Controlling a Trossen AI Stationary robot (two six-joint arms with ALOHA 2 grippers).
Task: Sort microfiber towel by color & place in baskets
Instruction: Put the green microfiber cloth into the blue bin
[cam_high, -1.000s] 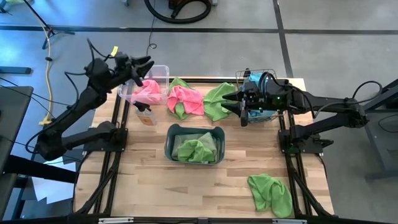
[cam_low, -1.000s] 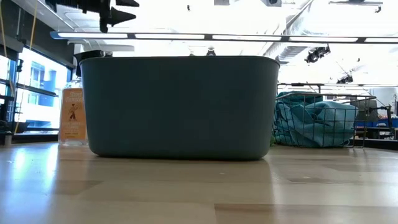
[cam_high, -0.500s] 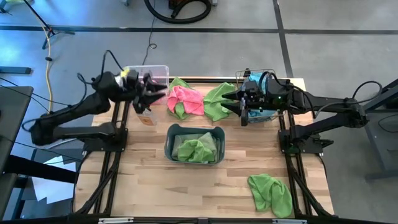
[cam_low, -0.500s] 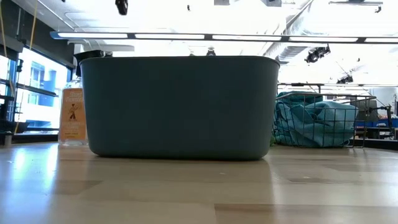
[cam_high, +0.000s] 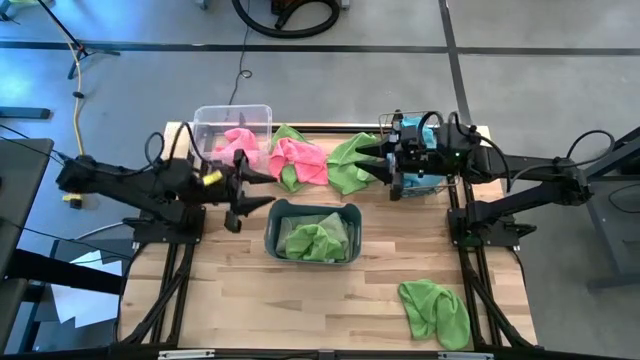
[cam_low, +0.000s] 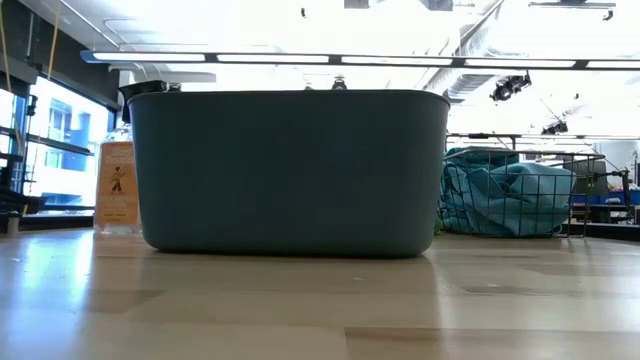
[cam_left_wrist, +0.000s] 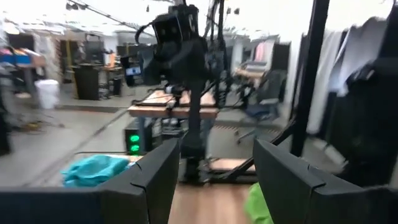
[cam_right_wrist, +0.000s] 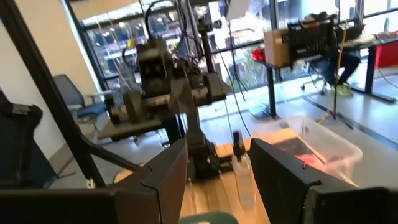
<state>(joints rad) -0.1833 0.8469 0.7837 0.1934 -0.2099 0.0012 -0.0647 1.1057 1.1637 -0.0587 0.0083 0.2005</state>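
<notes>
Presently: grey-blue tub (cam_high: 313, 231), green towel inside; left gripper (cam_high: 258, 189) high up to the left of it, fingers apart, empty; right gripper (cam_high: 373, 163) beyond, fingers parted, empty.

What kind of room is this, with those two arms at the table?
Most likely a robotics lab or workshop. Two dark arms are mounted at a wooden worktable, a second robot rig stands on another bench across the room, and there are desks and an office chair by large windows.
</notes>
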